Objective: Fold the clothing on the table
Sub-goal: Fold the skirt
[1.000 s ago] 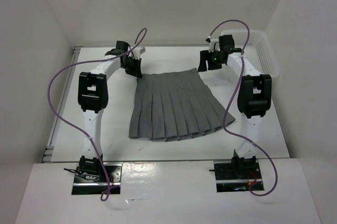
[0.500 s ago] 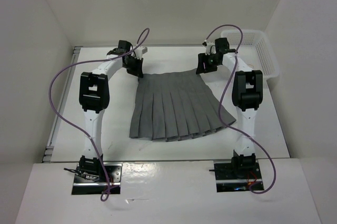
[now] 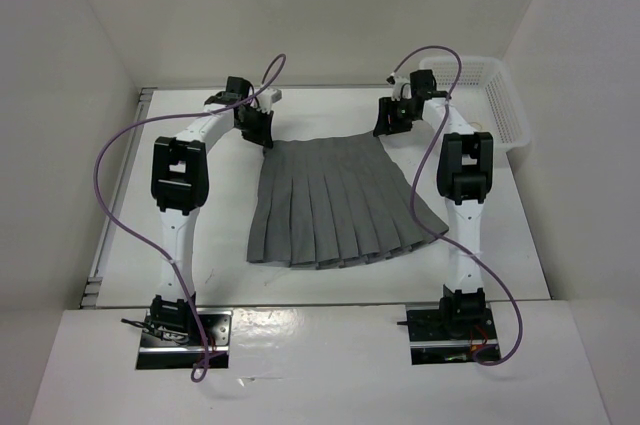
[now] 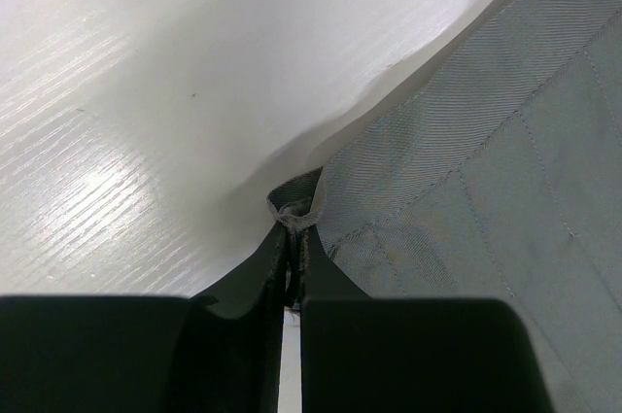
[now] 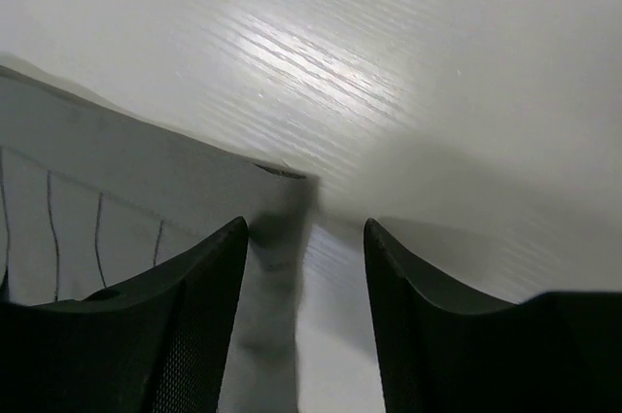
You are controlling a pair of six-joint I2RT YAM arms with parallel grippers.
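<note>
I have my left end effector [image 4: 293, 238] clenched on one waistband corner of the skirt [image 3: 335, 200]. My right end effector [image 5: 304, 228], jaws apart, straddles the opposite corner. The skirt lies flat on the tabletop [image 3: 215, 235], hem nearest the arm bases.

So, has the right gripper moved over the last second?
Yes. The right gripper has shifted left, away from the white basket, closing in on the skirt's far right corner.

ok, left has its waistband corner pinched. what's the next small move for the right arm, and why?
Probably close the right tool on the skirt corner. Its fingers stand apart with the waistband corner lying flat between them, ungripped, while the left tool is shut on the other corner.
</note>
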